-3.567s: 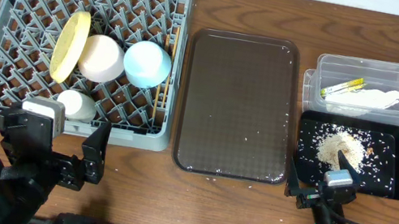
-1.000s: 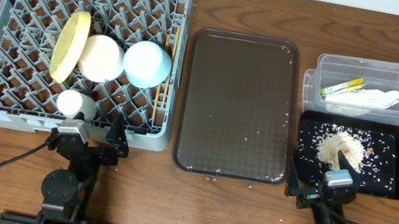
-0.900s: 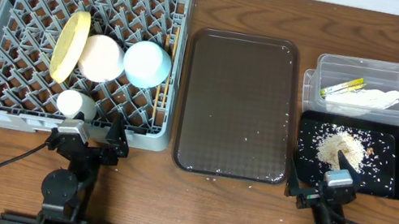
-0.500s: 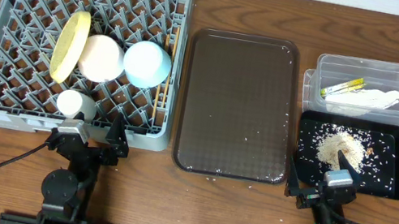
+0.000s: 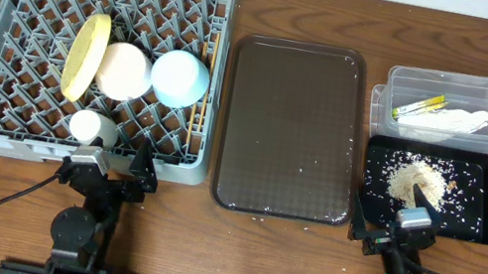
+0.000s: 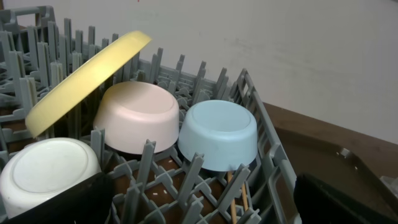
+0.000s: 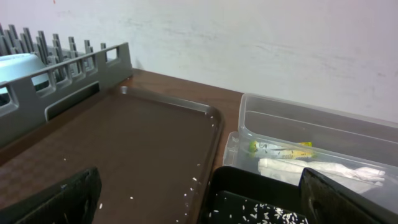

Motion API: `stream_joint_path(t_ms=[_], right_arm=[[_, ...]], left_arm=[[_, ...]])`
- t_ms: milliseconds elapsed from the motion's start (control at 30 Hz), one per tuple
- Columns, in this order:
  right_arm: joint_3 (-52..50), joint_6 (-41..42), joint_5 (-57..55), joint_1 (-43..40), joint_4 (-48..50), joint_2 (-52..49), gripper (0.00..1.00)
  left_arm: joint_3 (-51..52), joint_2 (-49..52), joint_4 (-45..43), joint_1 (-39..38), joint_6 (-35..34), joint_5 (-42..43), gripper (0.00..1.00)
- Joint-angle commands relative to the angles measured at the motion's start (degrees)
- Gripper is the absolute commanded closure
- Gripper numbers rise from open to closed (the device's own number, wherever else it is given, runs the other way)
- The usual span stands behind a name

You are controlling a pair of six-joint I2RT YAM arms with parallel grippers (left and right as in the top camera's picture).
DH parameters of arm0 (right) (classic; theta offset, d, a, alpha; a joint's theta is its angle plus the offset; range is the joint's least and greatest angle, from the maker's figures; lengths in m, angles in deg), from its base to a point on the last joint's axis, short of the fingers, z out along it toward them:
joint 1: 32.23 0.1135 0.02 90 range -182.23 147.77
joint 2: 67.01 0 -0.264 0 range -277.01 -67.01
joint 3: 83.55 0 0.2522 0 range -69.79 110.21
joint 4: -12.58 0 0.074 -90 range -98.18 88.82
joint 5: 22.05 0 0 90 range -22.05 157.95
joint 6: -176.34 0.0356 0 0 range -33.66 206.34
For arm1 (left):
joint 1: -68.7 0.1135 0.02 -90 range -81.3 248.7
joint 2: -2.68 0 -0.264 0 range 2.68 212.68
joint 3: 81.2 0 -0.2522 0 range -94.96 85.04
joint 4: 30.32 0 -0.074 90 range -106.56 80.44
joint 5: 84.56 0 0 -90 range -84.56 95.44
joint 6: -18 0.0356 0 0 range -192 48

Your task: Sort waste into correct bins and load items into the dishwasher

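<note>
only a latticed grey plastic rack, round bowls.

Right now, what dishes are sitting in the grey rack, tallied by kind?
Plates: 1, the pale-yellow plate
Bowls: 2, the cream-white bowl and the light-blue bowl
Cups: 1, the white cup
Chopsticks: 2, the wooden chopsticks
Total: 6

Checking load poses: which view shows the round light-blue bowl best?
Left wrist: the round light-blue bowl sits close and unobstructed, upside down among the pegs of the grey plastic dish rack. Overhead shows only its base from above. Right wrist catches just a pale-blue sliver at the left edge, behind the rack wall.
</note>
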Motion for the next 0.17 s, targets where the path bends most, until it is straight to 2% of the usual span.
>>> stream_joint_path(t_ms=[0, 133], right_arm=[[-0.1, 0.7, 0.3, -0.6, -0.2, 0.3, 0.01], [-0.1, 0.7, 0.3, -0.6, -0.2, 0.3, 0.01]], left_arm=[[0.4, -0.4, 2.7, -0.2, 1.2, -0.7, 0.07], [0.4, -0.4, 2.7, -0.2, 1.2, -0.7, 0.07]])
